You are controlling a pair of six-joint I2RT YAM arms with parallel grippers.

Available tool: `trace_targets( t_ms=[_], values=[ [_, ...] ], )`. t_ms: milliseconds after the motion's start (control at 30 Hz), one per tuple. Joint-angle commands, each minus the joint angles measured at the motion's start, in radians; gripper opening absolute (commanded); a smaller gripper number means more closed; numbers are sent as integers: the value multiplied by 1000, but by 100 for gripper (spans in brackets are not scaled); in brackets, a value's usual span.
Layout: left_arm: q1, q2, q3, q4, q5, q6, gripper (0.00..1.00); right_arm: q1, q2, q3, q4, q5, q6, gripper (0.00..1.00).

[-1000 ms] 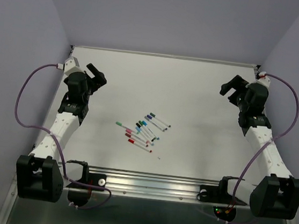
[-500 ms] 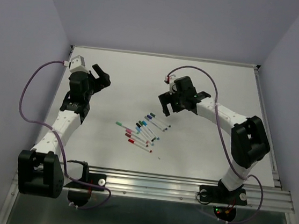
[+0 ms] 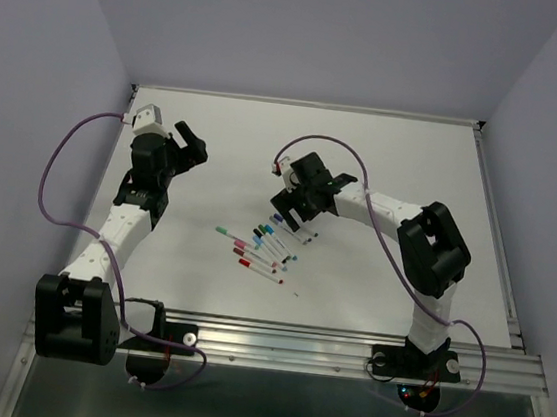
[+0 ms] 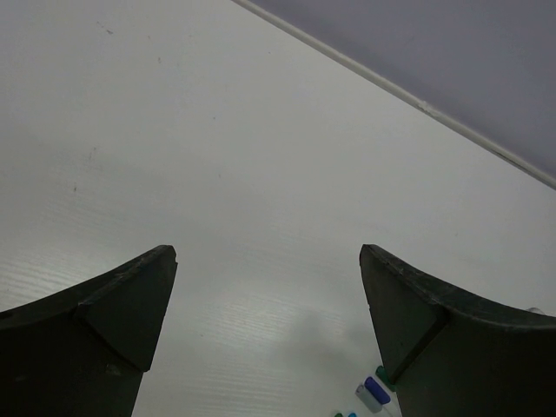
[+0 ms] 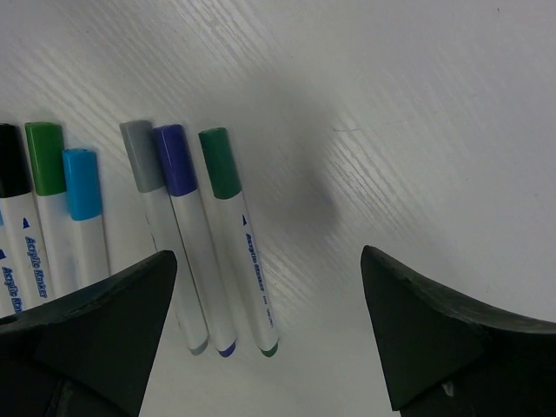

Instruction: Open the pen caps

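I see right gripper (image 5: 265, 261) jaws spread wide, nothing pinched, over the pens (image 5: 201, 252). Dark green cap (image 5: 220, 162), purple cap (image 5: 176, 159) and grey cap (image 5: 142, 155) sit left of centre, all on. Left gripper (image 4: 269, 256) also spread over the table (image 4: 261, 130), with the pens well apart on its right-finger side.

The left white arm with black joints (image 3: 118, 228) rises from its base at the near left corner and reaches forward along the left side. The left black two-finger gripper (image 3: 189, 144) is lifted and faces toward the far right. Its jaws stand wide apart with nothing between them. The right white arm with black joints (image 3: 385, 209) bends sharply at its elbow and stretches left toward the middle. The right black two-finger gripper (image 3: 292, 208) points downward, jaws spread wide, holding nothing.
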Motion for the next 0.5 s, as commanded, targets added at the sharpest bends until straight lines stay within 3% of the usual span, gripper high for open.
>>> trace_targets(
  t_ms=[0,233,467],
  values=[
    [-7,-3,-8,46,10,23,99,4,7,52,-14,37,-18,91],
    [-7,0,-12,49,10,21,99,4,19,62,-14,51,-13,78],
    [-7,1,-11,49,10,23,99,4,24,43,-14,34,-16,75]
  ],
)
